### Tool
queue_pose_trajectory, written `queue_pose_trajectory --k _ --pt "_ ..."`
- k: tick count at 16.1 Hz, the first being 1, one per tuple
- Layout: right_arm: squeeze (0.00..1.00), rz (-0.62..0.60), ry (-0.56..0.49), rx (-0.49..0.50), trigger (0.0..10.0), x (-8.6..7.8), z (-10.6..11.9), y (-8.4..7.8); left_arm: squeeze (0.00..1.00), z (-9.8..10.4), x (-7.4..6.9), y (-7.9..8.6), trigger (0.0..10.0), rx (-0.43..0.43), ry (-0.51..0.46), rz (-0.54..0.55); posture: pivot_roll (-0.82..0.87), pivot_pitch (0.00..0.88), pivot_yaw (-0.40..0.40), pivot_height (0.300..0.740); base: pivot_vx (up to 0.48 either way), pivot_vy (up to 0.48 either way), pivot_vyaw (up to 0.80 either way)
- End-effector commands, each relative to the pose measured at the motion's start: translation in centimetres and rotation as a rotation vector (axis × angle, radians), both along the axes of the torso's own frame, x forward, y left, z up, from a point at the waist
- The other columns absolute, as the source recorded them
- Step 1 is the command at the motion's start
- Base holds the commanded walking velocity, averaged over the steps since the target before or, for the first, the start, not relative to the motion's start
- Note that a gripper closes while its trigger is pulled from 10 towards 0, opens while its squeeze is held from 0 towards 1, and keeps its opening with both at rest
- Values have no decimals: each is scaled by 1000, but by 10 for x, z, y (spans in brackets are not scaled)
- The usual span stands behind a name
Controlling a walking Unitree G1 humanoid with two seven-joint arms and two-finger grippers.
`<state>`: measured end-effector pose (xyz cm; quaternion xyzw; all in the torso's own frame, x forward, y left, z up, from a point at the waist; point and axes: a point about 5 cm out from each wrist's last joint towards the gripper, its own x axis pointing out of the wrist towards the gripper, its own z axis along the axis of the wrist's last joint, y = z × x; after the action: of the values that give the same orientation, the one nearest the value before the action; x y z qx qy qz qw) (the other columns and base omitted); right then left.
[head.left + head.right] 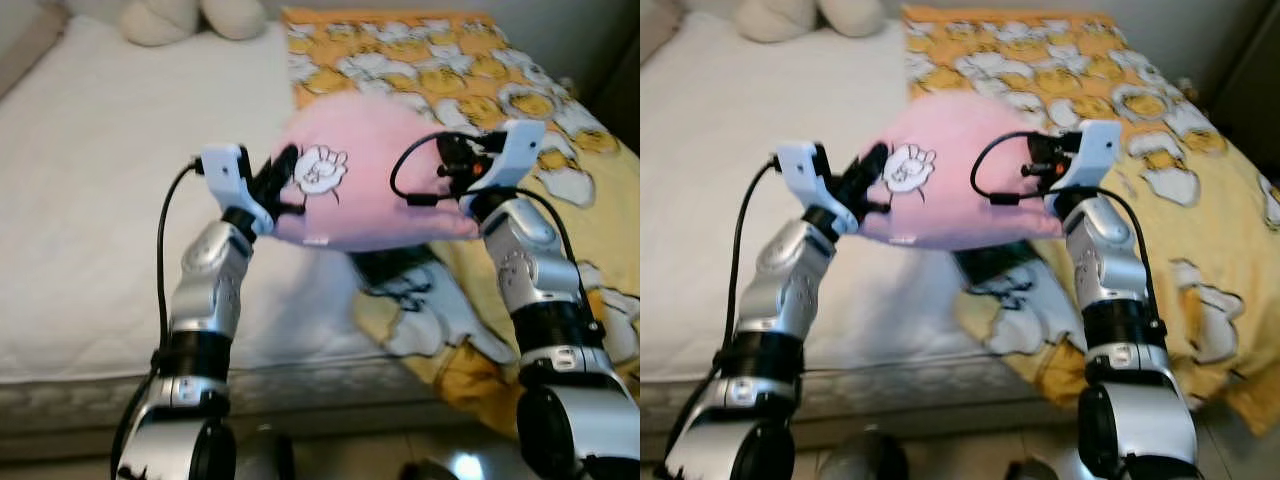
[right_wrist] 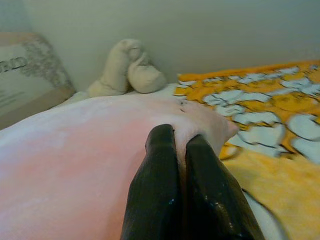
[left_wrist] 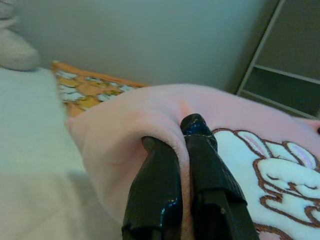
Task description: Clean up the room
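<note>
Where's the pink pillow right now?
In the eye views the pink pillow hangs mid-frame above the bed, pinched between the left gripper and right gripper, over the yellow blanket's near edge.

A pillow (image 1: 375, 180) is hanging above the middle of the bed (image 1: 100, 200), with the left gripper (image 1: 283, 180) pinching its left edge and the right gripper (image 1: 450, 170) pinching its right edge. A blanket (image 1: 560, 180) is lying over the right half of the bed, beneath and behind the pillow, spilling over the front edge. A stuffed toy is sitting at the far end of the bed, behind the pillow and to its left.
</note>
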<state>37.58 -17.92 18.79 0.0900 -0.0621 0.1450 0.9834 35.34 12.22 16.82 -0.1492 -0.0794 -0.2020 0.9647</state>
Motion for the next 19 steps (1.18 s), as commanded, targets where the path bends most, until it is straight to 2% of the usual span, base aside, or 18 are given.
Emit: queue_pose_trajectory --k 1,5,7,12,15,19 --pt "0 -30 -73 3 0 2 16 -7 0 13 -1 13 0 13 -53 61 30 0 -18 724 0 480 531" --pt "0 -14 -70 -24 0 6 9 0 0 10 -4 18 0 42 -36 98 44 0 -30 724 0 477 503" --pt "0 -4 -61 -42 0 6 4 1 0 10 -5 19 0 72 -37 93 44 0 -29 724 0 0 481" --pt "0 0 -25 -69 0 5 -10 3 0 1 -8 21 0 120 -11 110 49 0 -33 724 0 0 0" --pt "0 -15 19 -106 0 0 -27 -2 0 -9 -15 26 0 188 7 136 65 0 -50 724 0 0 617" --pt "0 -19 37 -109 0 -1 -35 -4 0 -7 -13 25 0 255 -10 148 66 0 -46 724 0 0 584"
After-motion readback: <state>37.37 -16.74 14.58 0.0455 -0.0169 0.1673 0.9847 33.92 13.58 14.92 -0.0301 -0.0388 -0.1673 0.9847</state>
